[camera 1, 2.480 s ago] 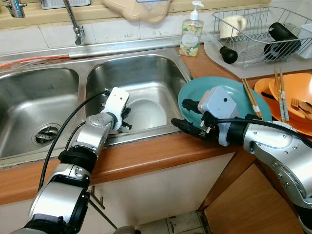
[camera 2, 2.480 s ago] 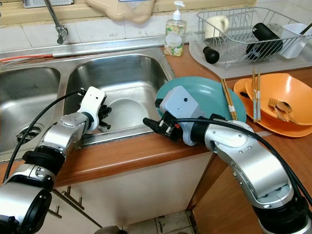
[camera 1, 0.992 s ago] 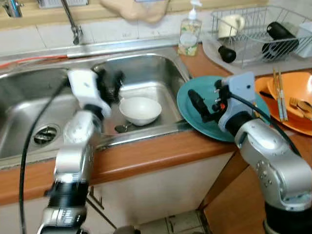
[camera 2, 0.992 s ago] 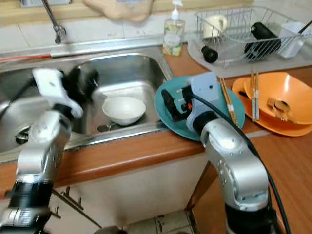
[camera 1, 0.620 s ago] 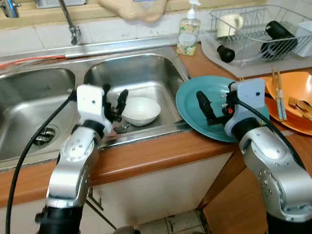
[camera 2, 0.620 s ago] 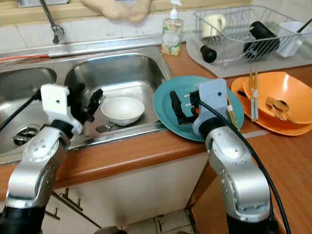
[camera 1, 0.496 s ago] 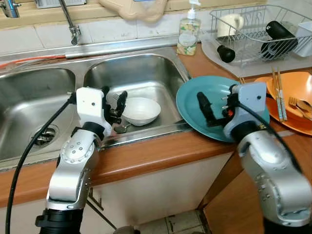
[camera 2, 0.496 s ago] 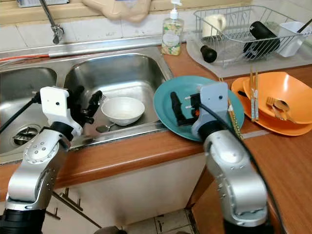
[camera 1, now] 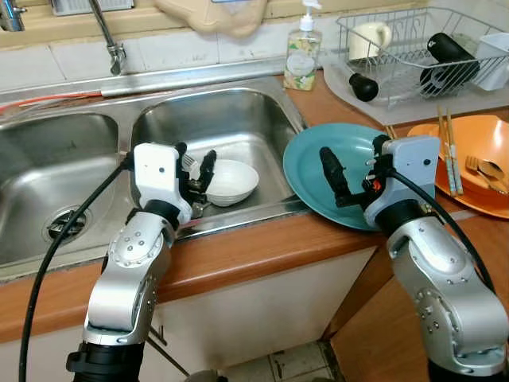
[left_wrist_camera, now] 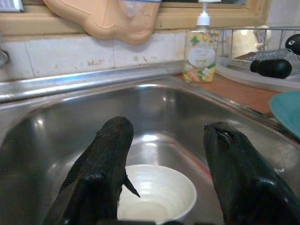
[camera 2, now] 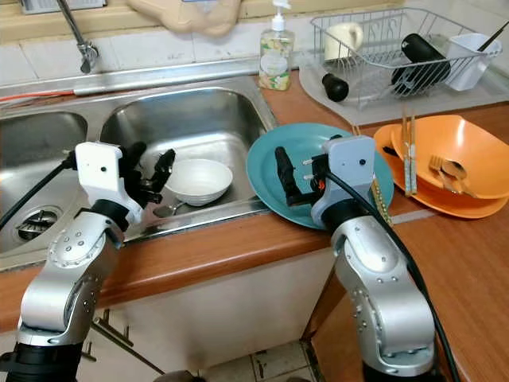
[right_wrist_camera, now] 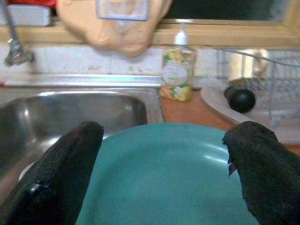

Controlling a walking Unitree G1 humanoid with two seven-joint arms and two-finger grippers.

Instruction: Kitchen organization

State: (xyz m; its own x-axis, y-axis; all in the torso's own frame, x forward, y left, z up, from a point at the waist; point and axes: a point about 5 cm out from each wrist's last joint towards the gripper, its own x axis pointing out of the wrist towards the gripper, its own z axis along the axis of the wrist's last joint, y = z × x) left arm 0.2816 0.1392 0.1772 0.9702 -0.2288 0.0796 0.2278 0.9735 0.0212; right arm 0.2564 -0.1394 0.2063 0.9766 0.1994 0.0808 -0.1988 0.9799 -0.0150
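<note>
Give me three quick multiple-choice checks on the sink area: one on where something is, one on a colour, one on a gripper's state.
1. Where is the white bowl?
A. in the dish rack
B. in the right sink basin
C. on the teal plate

2. What colour is the plate under the right gripper?
A. teal
B. orange
C. white

3. How is the left gripper?
A. shut on the bowl
B. shut, empty
C. open, above the bowl

Answers: 1 B, the bowl sits on the floor of the right sink basin. 2 A, the teal plate lies beneath that gripper. 3 C, the left wrist view shows its fingers spread apart with the bowl below.
</note>
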